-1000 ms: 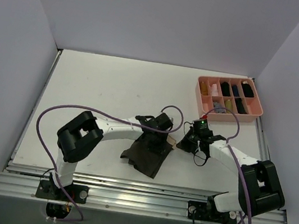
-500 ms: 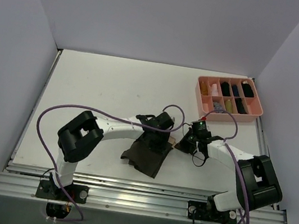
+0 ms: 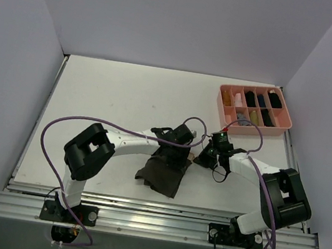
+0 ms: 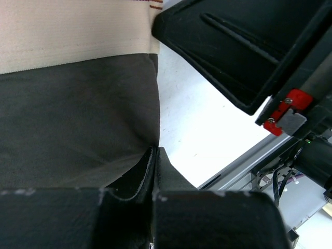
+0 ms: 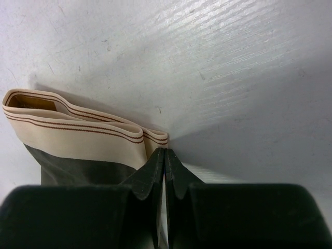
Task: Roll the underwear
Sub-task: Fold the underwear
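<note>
We count one counter, two arms, two hands, one garment, one tray and two purple cables.

The underwear lies at about 5 o'clock from the counter's middle, close to the front edge. It is a single soft piece, dark olive-brown, matte and creased, bunched into a rough four-sided shape. One waistband runs along its far end, a smooth cream strip with thin brown lines, doubled over into a flat loop.

The left hand comes down on the garment's 12 o'clock edge. Its two black fingers are pressed together, and the dark cloth's side edge runs right into the tips, with creases fanning out from that spot, so we call it a pinch on the underwear.

The right hand sits just at 2 o'clock of the garment, low on the counter. Its two tapered black fingers are closed tight, tip against tip, butting against the folded end of the waistband. We cannot tell whether any fabric is caught between them.

The counter is a flat white board, lightly scuffed. At its 2 o'clock corner sits the tray, pink, rectangular and split into small cells. The cells hold little bundles, several black and a few pale or yellowish, too small for us to count.
</note>
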